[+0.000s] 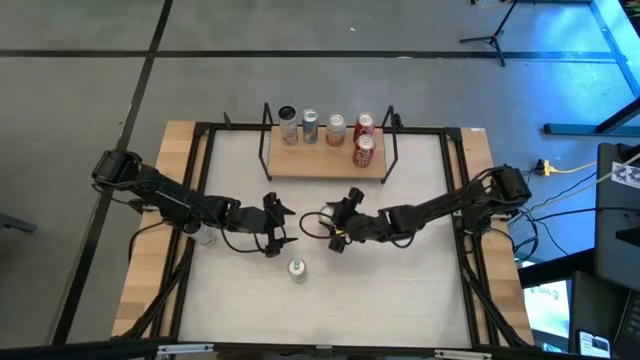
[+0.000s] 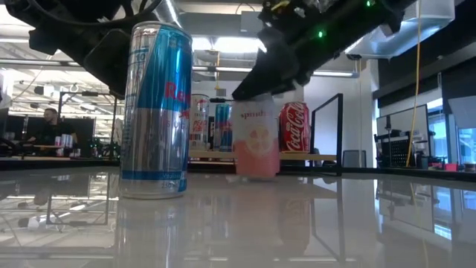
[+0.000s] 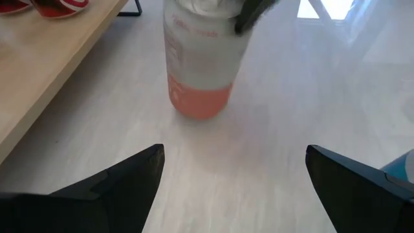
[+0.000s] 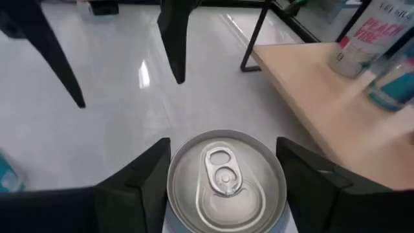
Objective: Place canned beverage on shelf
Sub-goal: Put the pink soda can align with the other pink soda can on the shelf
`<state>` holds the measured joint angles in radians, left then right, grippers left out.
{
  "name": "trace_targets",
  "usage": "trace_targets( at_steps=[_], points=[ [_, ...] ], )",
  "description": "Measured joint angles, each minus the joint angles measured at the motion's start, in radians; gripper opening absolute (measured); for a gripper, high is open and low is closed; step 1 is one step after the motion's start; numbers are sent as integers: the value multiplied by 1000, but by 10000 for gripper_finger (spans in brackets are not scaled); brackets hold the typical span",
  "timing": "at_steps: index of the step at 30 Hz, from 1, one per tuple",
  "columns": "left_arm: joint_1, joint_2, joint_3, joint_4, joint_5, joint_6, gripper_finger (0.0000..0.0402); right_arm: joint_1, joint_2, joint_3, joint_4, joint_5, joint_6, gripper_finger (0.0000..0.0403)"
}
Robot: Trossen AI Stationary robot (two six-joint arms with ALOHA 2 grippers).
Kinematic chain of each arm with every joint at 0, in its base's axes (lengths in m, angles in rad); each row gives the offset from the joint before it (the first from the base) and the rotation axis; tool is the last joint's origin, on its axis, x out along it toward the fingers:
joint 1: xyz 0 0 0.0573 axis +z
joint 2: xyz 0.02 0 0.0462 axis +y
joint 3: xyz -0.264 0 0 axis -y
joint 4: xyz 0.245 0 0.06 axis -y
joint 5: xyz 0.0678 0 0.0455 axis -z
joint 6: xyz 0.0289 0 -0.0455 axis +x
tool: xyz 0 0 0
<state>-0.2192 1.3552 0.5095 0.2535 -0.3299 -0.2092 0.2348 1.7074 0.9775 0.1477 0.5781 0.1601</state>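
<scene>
- The shelf (image 1: 325, 160) at the far side of the surface (image 1: 400, 290) already carries five cans: a row of four along its back edge and a red Coca-Cola can (image 1: 364, 150) just in front of the right end of that row.
- Three cans are still off the shelf. A pink-and-white can (image 2: 256, 138) stands on the surface between the two arms, just in front of the shelf, and a tall blue-and-silver Red Bull can (image 2: 155, 112) stands alone nearer the front edge, well apart from the shelf; another stands at the left edge of the surface, under the left arm.
- By my reading the task is well under way but not done: the pink-and-white can is the one in hand, and the Red Bull can is untouched.
- The right pincer (image 4: 223, 178) sits over the pink-and-white can with one finger on either side of its silver lid; the fingers look close against the can, so I judge it clamped on the can, which stands upright on the surface.
- The right arm reaches in from the right edge, stretched low toward the middle.
- The left pincer (image 3: 233, 178) has its fingers wide apart and holds nothing. It points at the pink-and-white can from nearby, with the arm reaching in from the left edge.
</scene>
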Motion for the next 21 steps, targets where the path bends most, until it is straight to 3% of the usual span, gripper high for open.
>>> trace_targets(
  at_steps=[8, 18, 21],
  points=[
    [0, 0, 0, 0, 3, 0, 367, -37, -48, 45, -53, -37, -34, 227],
    [0, 0, 0, 1, 10, -1, 366, -41, -16, 7, -47, -103, 70, 227],
    [0, 0, 0, 2, 10, -1, 367, -41, -18, 7, -45, -99, 73, 259]
  ],
)
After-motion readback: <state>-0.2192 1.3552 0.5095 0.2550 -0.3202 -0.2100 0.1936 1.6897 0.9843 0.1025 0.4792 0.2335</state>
